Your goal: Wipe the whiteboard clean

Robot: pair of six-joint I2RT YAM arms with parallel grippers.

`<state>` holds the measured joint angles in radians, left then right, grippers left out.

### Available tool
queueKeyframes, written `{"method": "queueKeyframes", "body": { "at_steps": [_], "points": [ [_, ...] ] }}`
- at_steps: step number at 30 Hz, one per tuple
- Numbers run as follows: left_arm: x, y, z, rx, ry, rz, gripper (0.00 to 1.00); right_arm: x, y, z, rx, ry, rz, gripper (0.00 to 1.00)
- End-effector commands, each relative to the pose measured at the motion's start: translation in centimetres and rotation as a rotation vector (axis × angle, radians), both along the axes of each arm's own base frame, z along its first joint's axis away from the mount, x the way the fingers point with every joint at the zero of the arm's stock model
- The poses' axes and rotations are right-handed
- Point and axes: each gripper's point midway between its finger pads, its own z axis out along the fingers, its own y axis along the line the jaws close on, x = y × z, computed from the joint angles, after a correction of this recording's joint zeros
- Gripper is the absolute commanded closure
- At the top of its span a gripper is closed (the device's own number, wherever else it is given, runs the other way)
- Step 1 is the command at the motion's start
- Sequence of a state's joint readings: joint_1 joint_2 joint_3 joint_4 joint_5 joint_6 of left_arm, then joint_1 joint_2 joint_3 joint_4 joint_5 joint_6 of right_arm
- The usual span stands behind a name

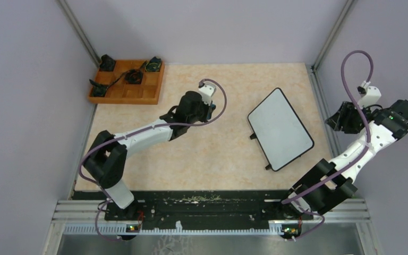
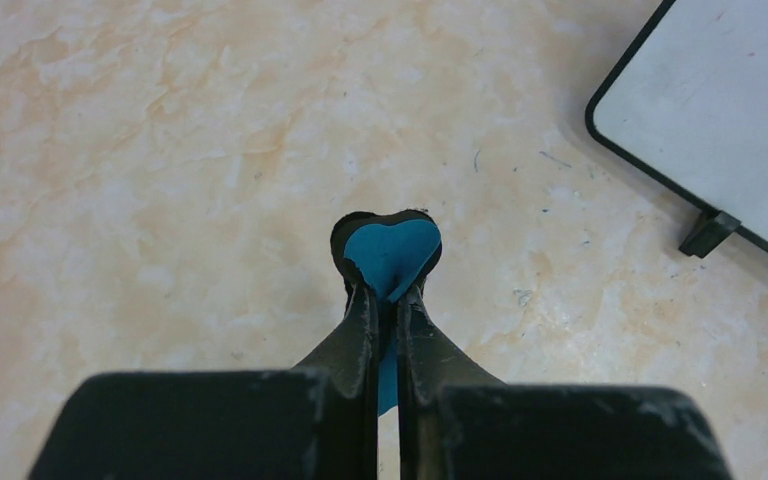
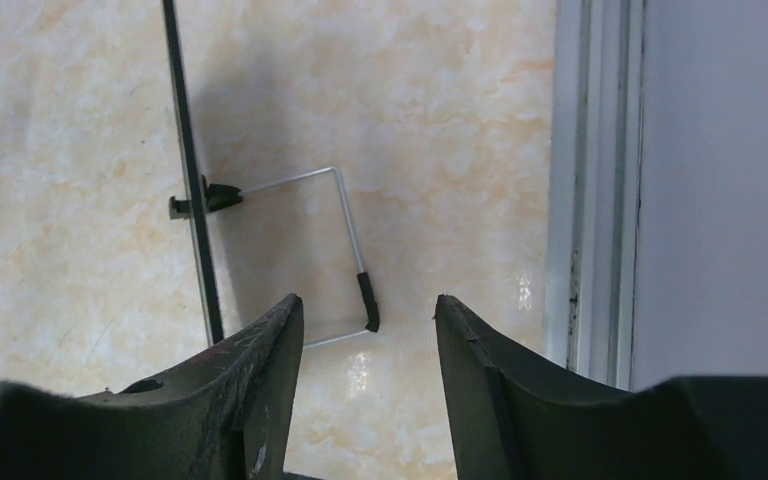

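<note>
**A:** What else is seen around the counter (image 1: pixel 202 159), and is anything placed in the way?

**B:** A wooden tray (image 1: pixel 127 81) is set at the far left corner, with small black parts laid in its compartments. A metal rail (image 3: pixel 590 180) is seen along the counter's right edge, against the grey wall. Between the left fingers (image 2: pixel 360 330) and the whiteboard (image 1: pixel 280 129), only marbled beige surface with faint scuffs is seen.

**A:** How are the fingers held, and where is the whiteboard placed relative to them?

**B:** The left fingers are clenched on a blue eraser (image 2: pixel 392 252), which is squeezed so that its pad bulges past the tips. They are held to the left of the board and apart from it. The right fingers (image 3: pixel 260 370) are about half open with nothing between them. They are held to the right of the board, near the wall, without contact. The board itself is found right of the counter's middle, turned askew.

**A:** How is the whiteboard seen?

**B:** A plain white face with rounded corners and a thin black frame is shown from above. A small black foot (image 2: pixel 710 232) is seen at its edge. From the right wrist it is viewed edge-on as a thin dark line, with a wire stand (image 3: pixel 345 240) bent out beside it.
</note>
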<state>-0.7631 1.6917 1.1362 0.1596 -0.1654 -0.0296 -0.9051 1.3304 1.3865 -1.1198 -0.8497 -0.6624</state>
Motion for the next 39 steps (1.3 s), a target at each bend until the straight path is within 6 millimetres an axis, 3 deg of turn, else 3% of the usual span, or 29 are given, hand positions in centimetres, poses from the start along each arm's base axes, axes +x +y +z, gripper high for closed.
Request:
{"method": "queueKeyframes", "body": {
  "at_steps": [1,8,18,22,30,39],
  "points": [
    [0.4,2.6,1.7,0.018,0.035,0.062,0.95,1.2,-2.3,-0.1,-0.068,-0.036,-0.103,0.49],
    [0.7,5.5,0.3,0.031,0.144,0.111,0.91,1.2,-3.9,-4.2,-0.176,0.006,-0.21,0.49],
    [0.5,9.2,-4.1,0.078,0.323,0.201,0.89,0.3,-3.7,-9.1,-0.166,0.059,-0.237,0.49],
    [0.7,10.4,-5.0,0.07,0.356,0.229,0.81,0.1,-3.3,-10.8,-0.145,0.08,-0.226,0.49],
    [0.7,12.4,-8.0,0.082,0.469,0.268,0.69,-0.3,-2.8,-12.5,-0.139,0.105,-0.216,0.49],
    [-0.1,12.2,-10.4,0.091,0.558,0.25,0.66,-0.3,-2.3,-13.2,-0.126,0.115,-0.198,0.49]
  ]
}}
